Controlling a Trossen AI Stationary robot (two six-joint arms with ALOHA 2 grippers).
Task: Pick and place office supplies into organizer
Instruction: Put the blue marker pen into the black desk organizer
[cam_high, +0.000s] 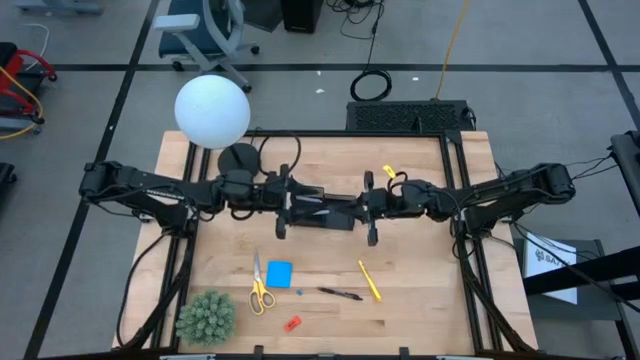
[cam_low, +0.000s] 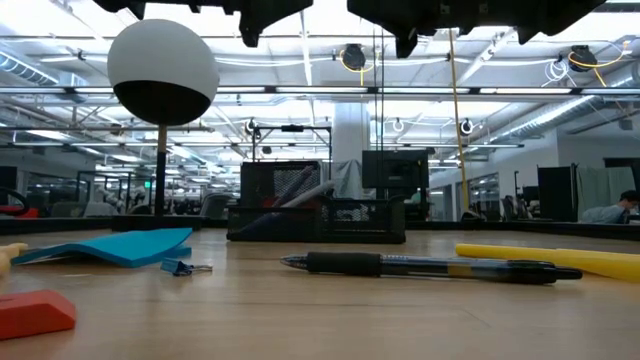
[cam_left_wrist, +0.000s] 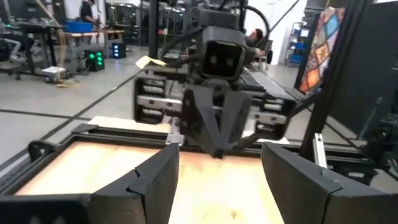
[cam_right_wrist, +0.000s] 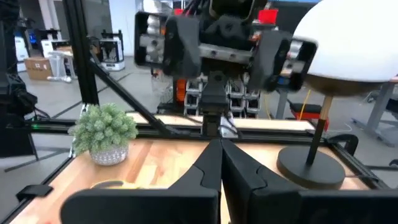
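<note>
The right hand (cam_left_wrist: 217, 134), fingers pressed together and holding nothing, faces the left hand (cam_right_wrist: 214, 62), fingers apart, above the organizer (cam_high: 325, 212). The low view shows pens (cam_low: 300, 195) leaning inside the organizer below both hands.

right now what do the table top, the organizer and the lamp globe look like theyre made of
Table top: pale wood, likely butcher block, showing jointed strips and grain, satin finish. Organizer: black, apparently metal mesh, since the room shows through its gridded walls. Lamp globe: smooth matte white, frosted glass or plastic; cannot tell which.
</note>
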